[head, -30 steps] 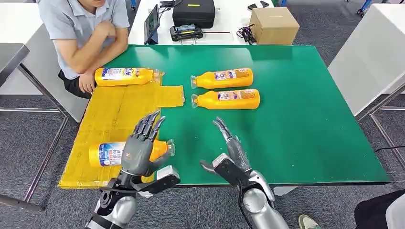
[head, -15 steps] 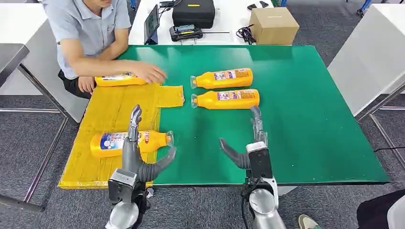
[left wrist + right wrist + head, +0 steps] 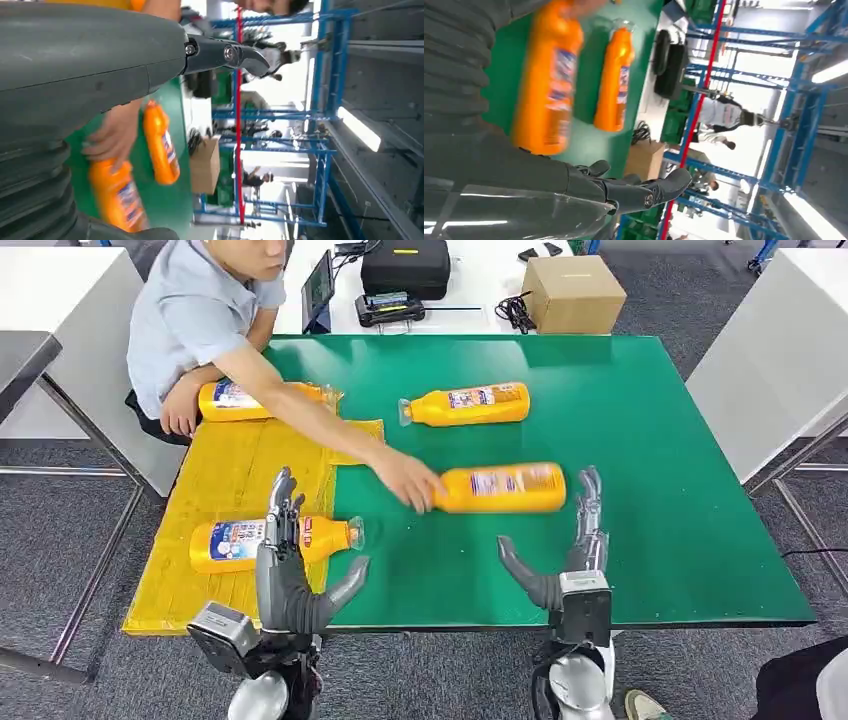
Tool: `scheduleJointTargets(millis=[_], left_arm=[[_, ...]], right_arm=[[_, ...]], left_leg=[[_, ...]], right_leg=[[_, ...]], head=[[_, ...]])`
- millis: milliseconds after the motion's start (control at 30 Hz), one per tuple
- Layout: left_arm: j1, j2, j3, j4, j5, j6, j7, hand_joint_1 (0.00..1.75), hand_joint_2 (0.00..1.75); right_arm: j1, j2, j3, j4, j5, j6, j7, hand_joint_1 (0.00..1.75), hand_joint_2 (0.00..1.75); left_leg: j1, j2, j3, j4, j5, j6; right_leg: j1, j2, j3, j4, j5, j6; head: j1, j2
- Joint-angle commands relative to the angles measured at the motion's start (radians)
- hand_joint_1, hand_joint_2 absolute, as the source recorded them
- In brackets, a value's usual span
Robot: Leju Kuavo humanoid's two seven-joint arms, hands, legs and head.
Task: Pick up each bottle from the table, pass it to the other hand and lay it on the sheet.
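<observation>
Several orange bottles lie about the green table point(image 3: 650, 420). One bottle point(image 3: 262, 538) rests on the yellow sheet point(image 3: 235, 475) just beyond my left hand point(image 3: 285, 575), which is empty with fingers spread. Another bottle point(image 3: 240, 399) lies at the sheet's far edge by a person's arm. A person's hand point(image 3: 405, 478) holds the neck of a third bottle point(image 3: 505, 487) point(image 3: 546, 80) in front of my right hand point(image 3: 570, 560), whose fingers are apart and empty. The farthest bottle point(image 3: 468, 405) point(image 3: 614, 80) lies alone on the green.
A person point(image 3: 200, 310) sits at the table's far left corner, one arm stretched across the sheet. Behind the table stand a cardboard box point(image 3: 574, 292), a black case point(image 3: 405, 265) and a tablet point(image 3: 318, 290). A white table point(image 3: 780, 350) flanks the right side.
The person reached across the sheet and dragged the nearer green-side bottle toward my right hand. Both my hands shifted slightly, the right one moving rightward; both stayed empty.
</observation>
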Motion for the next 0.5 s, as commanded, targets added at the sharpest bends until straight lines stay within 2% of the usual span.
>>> scheduleJointTargets(millis=[33, 67, 100, 167, 233, 267, 300, 367, 500], left_arm=[[0.032, 0.046, 0.001, 0.026, -0.137, 0.063, -0.026, 0.00, 1.75], [0.039, 0.042, 0.006, 0.022, -0.145, 0.067, -0.024, 0.00, 1.75], [0.056, 0.024, 0.026, 0.021, -0.172, 0.103, -0.015, 0.00, 1.75], [0.074, 0.022, 0.027, 0.018, -0.184, 0.112, -0.019, 0.00, 1.75], [0.091, 0.033, 0.011, 0.016, -0.213, 0.091, -0.009, 0.00, 1.75], [0.097, 0.033, 0.010, 0.014, -0.214, 0.092, -0.009, 0.00, 1.75], [0.099, 0.041, -0.002, 0.012, -0.238, 0.082, -0.006, 0.00, 1.75], [0.103, 0.040, -0.006, 0.012, -0.244, 0.077, 0.000, 0.00, 1.75], [0.097, 0.042, -0.014, 0.017, -0.252, 0.056, 0.017, 0.00, 1.75]], right_arm=[[0.043, -0.056, -0.041, -0.019, 0.186, -0.072, 0.023, 0.00, 1.75], [0.048, -0.063, -0.038, -0.020, 0.204, -0.075, 0.030, 0.00, 1.75], [0.059, -0.078, -0.031, -0.016, 0.314, -0.116, 0.076, 0.00, 1.75], [0.075, -0.094, -0.025, -0.014, 0.340, -0.116, 0.095, 0.00, 1.75], [0.086, -0.154, 0.004, 0.019, 0.530, -0.126, 0.181, 0.00, 1.75], [0.089, -0.158, 0.002, 0.024, 0.527, -0.125, 0.181, 0.00, 1.75], [0.086, -0.180, 0.010, 0.046, 0.612, -0.132, 0.226, 0.00, 1.75], [0.085, -0.192, 0.012, 0.056, 0.625, -0.132, 0.235, 0.00, 1.75], [0.073, -0.203, 0.019, 0.071, 0.662, -0.148, 0.255, 0.00, 1.75]], left_leg=[[0.002, 0.000, 0.006, -0.001, -0.002, -0.003], [0.001, 0.000, 0.005, -0.001, -0.002, -0.002], [0.001, 0.000, 0.003, -0.001, -0.001, -0.002], [0.001, 0.000, 0.005, -0.001, -0.002, -0.002], [0.002, 0.000, 0.006, -0.001, -0.002, -0.002], [0.002, 0.000, 0.006, -0.001, -0.002, -0.002], [0.003, 0.001, 0.011, -0.001, -0.005, -0.003], [0.001, 0.001, 0.004, -0.001, -0.002, -0.001], [0.002, 0.002, 0.005, 0.000, -0.003, -0.002]], right_leg=[[0.002, -0.001, 0.006, -0.002, -0.002, -0.003], [0.001, 0.000, 0.005, -0.001, -0.002, -0.002], [0.001, 0.000, 0.003, -0.001, -0.001, -0.002], [0.001, 0.000, 0.005, -0.002, -0.001, -0.002], [0.002, 0.000, 0.006, -0.002, -0.002, -0.002], [0.002, -0.001, 0.007, -0.003, -0.002, -0.002], [0.004, 0.000, 0.012, -0.003, -0.004, -0.004], [0.001, 0.000, 0.005, -0.002, -0.001, -0.002], [0.002, 0.001, 0.006, -0.002, -0.002, -0.003]], head=[[0.000, 0.000], [0.000, 0.000], [0.000, 0.000], [0.000, 0.000], [0.000, 0.000], [0.000, 0.000], [0.000, 0.000], [0.000, 0.000], [0.000, 0.000]])
